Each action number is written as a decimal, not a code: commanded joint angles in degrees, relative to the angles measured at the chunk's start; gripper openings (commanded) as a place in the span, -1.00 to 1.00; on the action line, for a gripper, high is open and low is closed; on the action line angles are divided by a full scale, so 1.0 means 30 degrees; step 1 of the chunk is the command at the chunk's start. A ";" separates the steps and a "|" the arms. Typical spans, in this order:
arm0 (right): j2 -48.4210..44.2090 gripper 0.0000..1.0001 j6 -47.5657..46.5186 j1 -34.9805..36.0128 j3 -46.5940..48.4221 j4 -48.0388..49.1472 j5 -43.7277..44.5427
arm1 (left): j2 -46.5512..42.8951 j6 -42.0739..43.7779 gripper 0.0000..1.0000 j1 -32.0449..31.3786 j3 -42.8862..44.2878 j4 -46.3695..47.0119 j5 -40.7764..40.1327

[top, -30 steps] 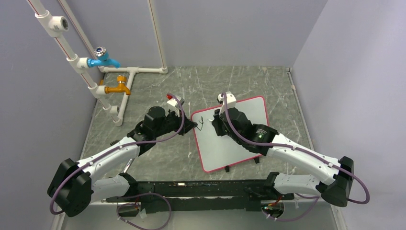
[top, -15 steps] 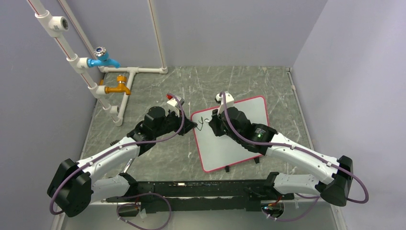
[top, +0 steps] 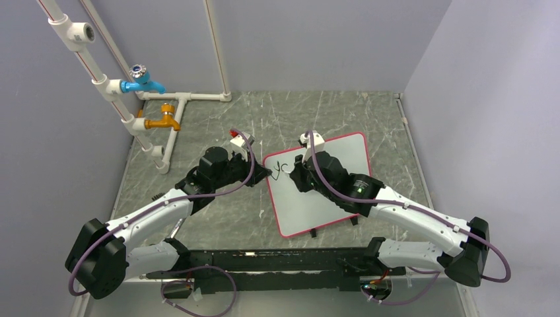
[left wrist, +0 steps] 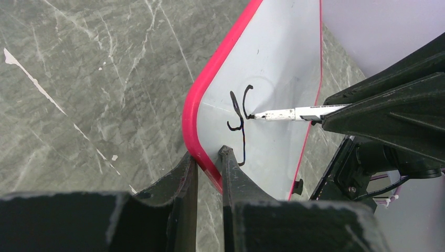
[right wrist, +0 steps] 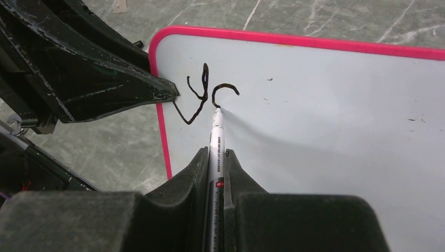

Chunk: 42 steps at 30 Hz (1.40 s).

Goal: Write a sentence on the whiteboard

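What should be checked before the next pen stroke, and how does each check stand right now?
1. Hold on the whiteboard: ok, the left gripper pinches its red rim.
2. Hold on the marker: ok, the right gripper is shut on it.
3. Tip contact: ok, the tip appears to meet the board at the end of the second of two strokes.
4. Ink: ok, dark and unbroken.
5. Writing room: ok, bare white to the right of the strokes.
6. Board lying flat on the table: no, the gripped edge is held up off it.
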 commanded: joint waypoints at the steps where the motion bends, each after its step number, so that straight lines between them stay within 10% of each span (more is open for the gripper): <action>1: -0.0268 -1.00 0.0196 -0.0087 0.0095 -0.0799 0.1486 | -0.0432 0.2168 -1.00 -0.0153 0.0810 0.0321 -0.0872; 42: -0.0698 -1.00 -0.0774 -0.0113 0.1257 0.0129 0.3193 | -0.0471 0.2490 -1.00 -0.0200 0.0874 -0.0005 -0.1106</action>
